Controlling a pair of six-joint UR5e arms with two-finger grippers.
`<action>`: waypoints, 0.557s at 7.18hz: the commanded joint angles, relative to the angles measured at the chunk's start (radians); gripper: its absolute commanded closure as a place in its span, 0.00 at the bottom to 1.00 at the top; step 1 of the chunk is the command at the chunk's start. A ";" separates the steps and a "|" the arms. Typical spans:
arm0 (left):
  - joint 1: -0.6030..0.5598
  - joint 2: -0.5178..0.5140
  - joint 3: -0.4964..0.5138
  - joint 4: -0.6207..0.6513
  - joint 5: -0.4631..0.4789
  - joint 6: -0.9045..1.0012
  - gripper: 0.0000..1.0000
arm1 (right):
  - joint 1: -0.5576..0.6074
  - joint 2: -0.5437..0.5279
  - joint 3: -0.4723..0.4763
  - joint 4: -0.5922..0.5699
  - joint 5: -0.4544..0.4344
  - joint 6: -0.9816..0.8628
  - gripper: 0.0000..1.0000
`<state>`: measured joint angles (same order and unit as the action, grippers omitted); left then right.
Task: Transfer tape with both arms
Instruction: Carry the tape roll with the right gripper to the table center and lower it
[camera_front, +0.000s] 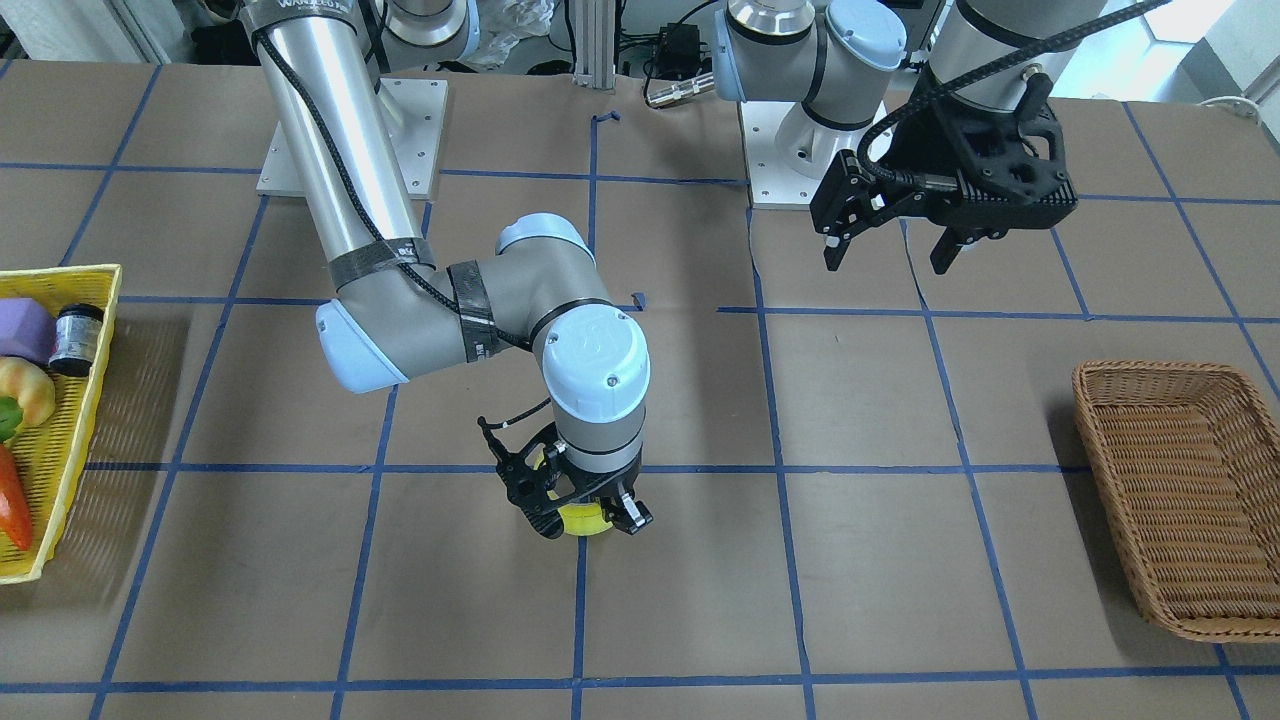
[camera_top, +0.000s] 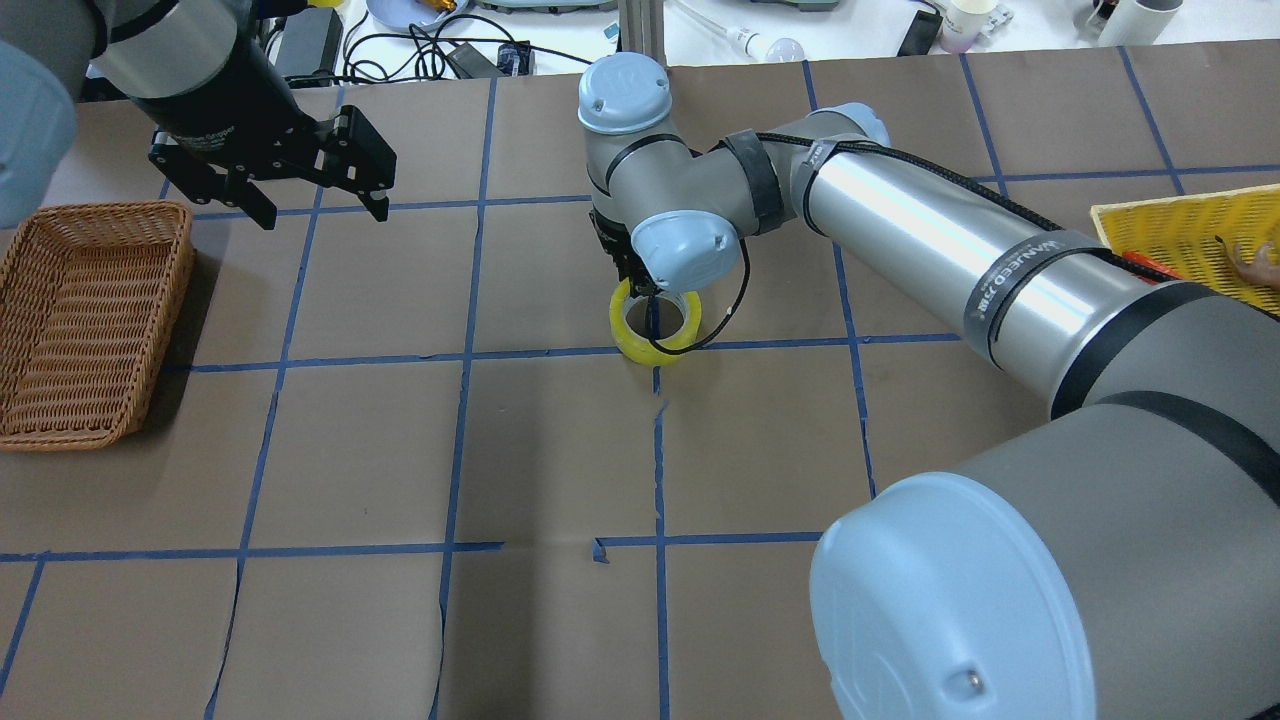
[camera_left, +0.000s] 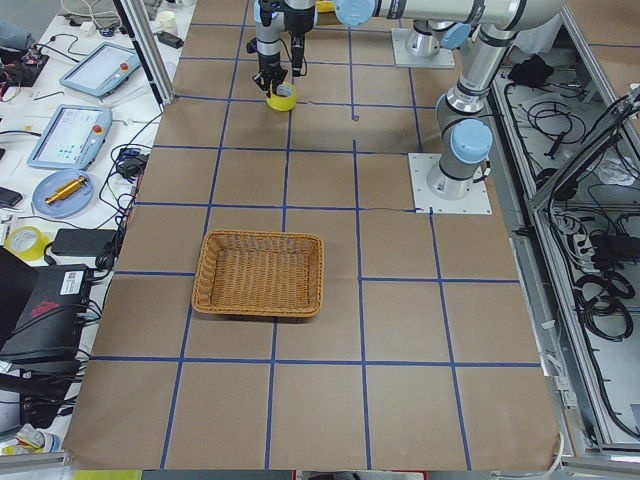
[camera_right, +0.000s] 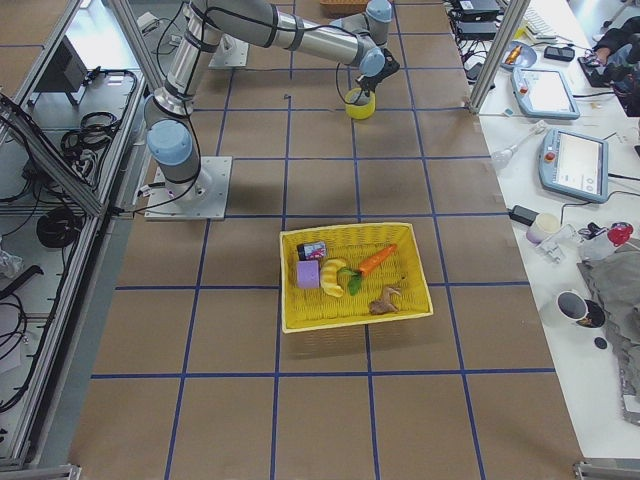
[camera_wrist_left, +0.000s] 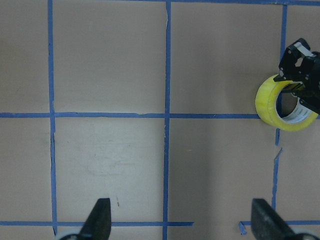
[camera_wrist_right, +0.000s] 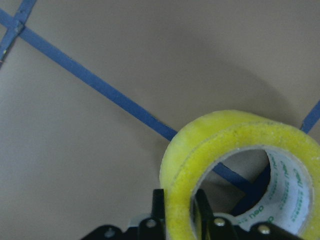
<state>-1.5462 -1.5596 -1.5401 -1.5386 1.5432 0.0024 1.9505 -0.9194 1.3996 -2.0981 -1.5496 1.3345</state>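
The yellow tape (camera_top: 630, 335) sits at the table's middle, on a blue line crossing. My right gripper (camera_top: 640, 290) reaches down onto it and is shut on the ring's wall, one finger inside the core and one outside, as the right wrist view shows (camera_wrist_right: 179, 202). The tape (camera_wrist_right: 215, 140) fills that view's lower right. I cannot tell whether it touches the table. It also shows in the front view (camera_front: 585, 524) under the right gripper (camera_front: 588, 508). My left gripper (camera_top: 322, 215) hovers open and empty, well left of the tape (camera_wrist_left: 270, 105).
An empty wicker basket (camera_top: 80, 320) stands on the robot's left side, farther out than the left gripper (camera_front: 888, 262). A yellow mesh basket (camera_front: 70, 420) with toy food and a small jar stands on the robot's right. Arm bases sit at the robot's edge.
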 joint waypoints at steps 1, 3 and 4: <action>0.000 0.000 0.000 0.000 0.000 -0.001 0.00 | 0.001 -0.016 -0.004 -0.003 -0.001 -0.087 0.26; 0.000 0.000 0.000 0.000 0.000 -0.001 0.00 | -0.017 -0.079 0.001 0.004 -0.015 -0.131 0.06; 0.000 0.001 0.000 0.002 0.000 -0.001 0.00 | -0.063 -0.126 0.001 0.036 -0.017 -0.282 0.06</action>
<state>-1.5462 -1.5593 -1.5401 -1.5379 1.5432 0.0016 1.9280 -0.9937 1.3993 -2.0880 -1.5610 1.1850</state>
